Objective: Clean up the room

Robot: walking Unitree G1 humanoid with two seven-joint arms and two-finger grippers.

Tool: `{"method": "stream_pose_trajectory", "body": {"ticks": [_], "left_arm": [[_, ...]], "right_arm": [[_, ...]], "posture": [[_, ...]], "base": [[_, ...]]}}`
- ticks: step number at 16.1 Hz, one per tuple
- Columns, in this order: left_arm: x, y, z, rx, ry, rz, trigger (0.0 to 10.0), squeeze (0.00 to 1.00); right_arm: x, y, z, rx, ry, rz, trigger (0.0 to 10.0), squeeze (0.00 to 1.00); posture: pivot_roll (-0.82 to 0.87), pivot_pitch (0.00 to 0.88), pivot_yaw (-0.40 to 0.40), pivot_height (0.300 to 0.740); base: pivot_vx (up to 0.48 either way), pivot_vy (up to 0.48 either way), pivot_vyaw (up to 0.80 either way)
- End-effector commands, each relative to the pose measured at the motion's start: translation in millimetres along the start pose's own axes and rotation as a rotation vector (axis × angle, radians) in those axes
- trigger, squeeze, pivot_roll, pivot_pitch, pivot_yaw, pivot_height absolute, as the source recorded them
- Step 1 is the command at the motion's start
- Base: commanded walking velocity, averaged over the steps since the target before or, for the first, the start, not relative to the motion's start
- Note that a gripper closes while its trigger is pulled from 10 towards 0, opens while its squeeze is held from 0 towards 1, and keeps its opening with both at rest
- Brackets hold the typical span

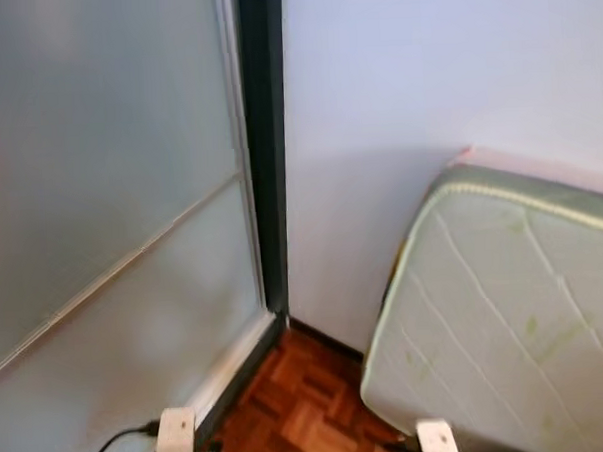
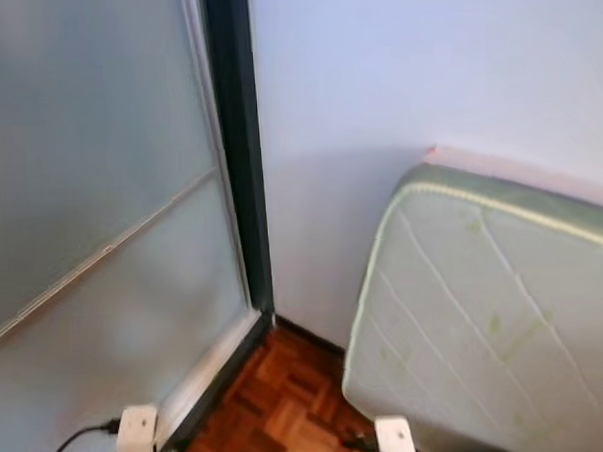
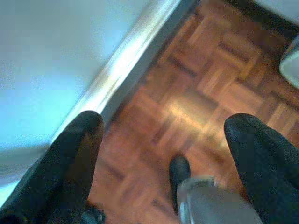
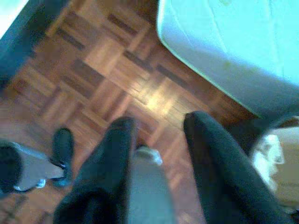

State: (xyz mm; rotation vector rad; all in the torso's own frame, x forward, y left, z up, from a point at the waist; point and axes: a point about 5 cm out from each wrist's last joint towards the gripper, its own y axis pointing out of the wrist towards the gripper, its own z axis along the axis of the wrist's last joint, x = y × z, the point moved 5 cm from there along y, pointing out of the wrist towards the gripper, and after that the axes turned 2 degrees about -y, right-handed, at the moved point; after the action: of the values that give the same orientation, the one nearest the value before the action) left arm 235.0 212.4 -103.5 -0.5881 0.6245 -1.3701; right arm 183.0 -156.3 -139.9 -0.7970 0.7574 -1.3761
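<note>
Left tool (image 3: pixel 163 135) released over parquet floor (image 3: pixel 205 88); right tool (image 4: pixel 156 128) parted, grasping nothing, near mattress (image 1: pixel 505 307).

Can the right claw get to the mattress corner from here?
Probably yes: the right claw hangs open over bare parquet floor, and the mattress lies just ahead with nothing between.

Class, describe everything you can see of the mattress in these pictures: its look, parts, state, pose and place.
The mattress is pale grey-green with a quilted, stitched top and a corded seam along its edge. Faint yellowish stains mark the fabric. It sits at the robot's right, one rounded corner toward the camera, above the wooden parquet floor, its far edge close against the white wall. What holds it up is hidden.
</note>
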Motion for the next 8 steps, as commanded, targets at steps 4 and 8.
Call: {"method": "stream_pose_trajectory", "body": {"ticks": [4,8], "left_arm": [[-1.2,-4.2,-20.8,-0.069,-0.010,-0.006,10.0,0.00],[-8.3,-7.7,-34.0,-0.120,-0.010,0.004,10.0,0.00]], "right_arm": [[12.5,-1.8,-5.6,-0.015,0.006,-0.029,10.0,0.00],[13.0,-1.9,-8.1,-0.029,0.021,-0.037,10.0,0.00]], "posture": [[0.04,0.033,-0.036,0.740],[0.04,0.035,-0.036,0.740]], "base": [[0.308,0.000,0.00],[0.310,0.000,-0.19]]}}
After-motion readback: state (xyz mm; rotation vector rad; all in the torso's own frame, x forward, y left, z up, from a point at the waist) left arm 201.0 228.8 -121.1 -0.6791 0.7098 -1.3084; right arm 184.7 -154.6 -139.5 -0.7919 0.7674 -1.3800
